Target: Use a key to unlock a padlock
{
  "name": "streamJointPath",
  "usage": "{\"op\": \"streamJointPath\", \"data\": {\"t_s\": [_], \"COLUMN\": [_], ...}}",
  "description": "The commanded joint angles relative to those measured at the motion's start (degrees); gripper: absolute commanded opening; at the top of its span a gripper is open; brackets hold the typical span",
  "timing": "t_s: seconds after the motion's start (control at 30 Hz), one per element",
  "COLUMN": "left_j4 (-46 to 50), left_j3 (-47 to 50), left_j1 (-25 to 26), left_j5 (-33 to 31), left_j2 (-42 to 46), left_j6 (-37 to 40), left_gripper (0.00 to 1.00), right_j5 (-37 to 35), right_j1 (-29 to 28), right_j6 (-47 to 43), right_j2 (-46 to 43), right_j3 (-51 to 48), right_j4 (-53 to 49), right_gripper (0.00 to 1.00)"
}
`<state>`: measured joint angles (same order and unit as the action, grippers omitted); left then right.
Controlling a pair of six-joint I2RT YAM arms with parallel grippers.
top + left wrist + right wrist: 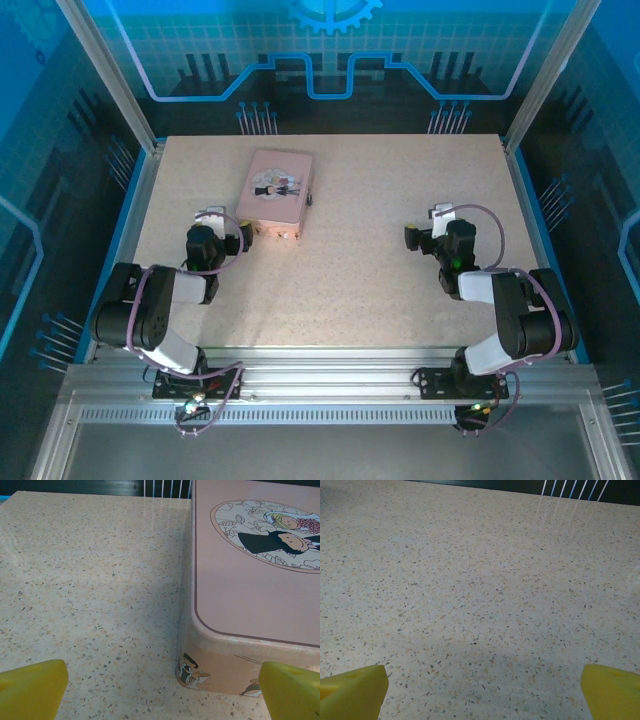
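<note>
Beside the pink box, the left gripper hangs open, empty (right gripper likewise, well apart), presumably ready to reach.

Glossy speckled stone-look table; smooth pink box.

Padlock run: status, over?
Left fingers open, beside box corner. Right fingers open over table. Padlock too small to tell.

A speckled beige tabletop carries a pink box with a cartoon lid, lying flat toward its far left.
</note>
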<state>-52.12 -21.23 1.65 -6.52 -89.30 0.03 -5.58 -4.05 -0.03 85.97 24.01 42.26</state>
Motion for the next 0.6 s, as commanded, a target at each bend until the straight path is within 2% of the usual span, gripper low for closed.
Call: {"op": "streamJointPath", "data": {"t_s": [0.0,0.13,0.17,0.27,0.43,0.53,0.57], "left_j4": [0.5,0.47,2.21,10.8,23.56,30.92,33.93], "left_j3": [-1.1,-0.9,-1.06,-3.41,-8.61,-12.31,-13.86], "left_j1": [-0.72,-0.77,-0.77,-0.52,-0.6,-1.49,-2.17], "left_j5": [1.42,-0.44,-1.5,-3.76,-6.35,-6.04,-6.28], "left_j2": [0.61,1.46,3.08,8.19,15.36,19.18,20.2], "left_j6": [0.43,-0.11,-0.46,-0.81,-2.79,-8.31,-12.78], "left_gripper": [0.99,0.99,0.99,0.99,0.99,0.99,0.99], "right_j5": [-0.82,-0.65,-0.4,0.77,1.88,6.2,6.95], "right_j1": [0.45,0.53,0.64,0.93,1.07,0.96,1.05], "right_j6": [0.62,0.63,0.89,0.59,2.05,3.29,5.73], "right_j2": [0.16,-0.07,-1.08,-4.68,-10.47,-15.26,-16.9], "right_j3": [0.6,0.83,1.97,6.7,9.71,11.55,12.69], "right_j4": [1.16,0.8,-1.92,-12.72,-20.64,-23.72,-25.22], "right_gripper": [1.0,1.0,1.0,1.0,1.0,1.0,1.0]}}
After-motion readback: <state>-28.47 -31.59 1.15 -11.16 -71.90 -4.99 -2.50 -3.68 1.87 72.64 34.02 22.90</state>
